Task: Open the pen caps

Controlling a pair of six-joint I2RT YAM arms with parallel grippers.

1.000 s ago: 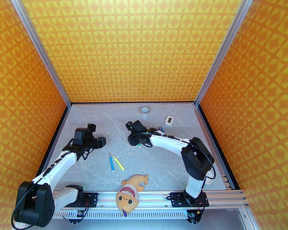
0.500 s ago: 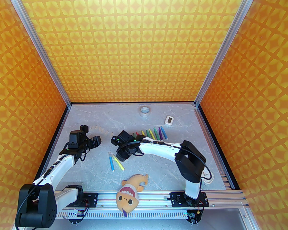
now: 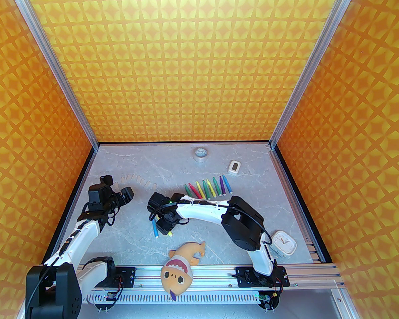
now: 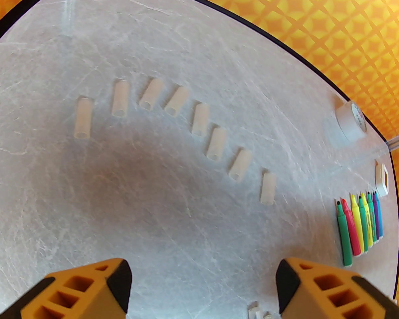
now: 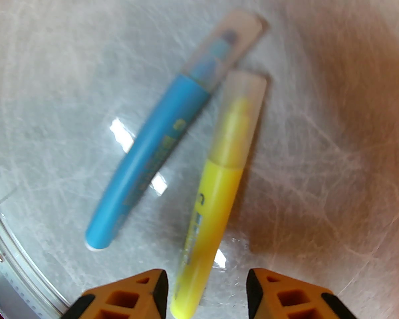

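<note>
Your right gripper, jaws parted and holding nothing, hovers over the tail of the slim yellow plastic marker. The marker's translucent whitish cap sits on its opposite end. Centre on the barrel before clamping. Your left gripper hangs released, empty.

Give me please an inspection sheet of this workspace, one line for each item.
surface: grey marbled table.
job's things: eight loose pen caps in an arc; blue marker and yellow marker capped; row of uncapped markers.
clutter: tape roll, small white device, white clock, plush toy.
hands: left hand open over bare table; right hand open above yellow marker's rear end.
cables: black cables on both arms.
surroundings: orange patterned walls, aluminium frame.
</note>
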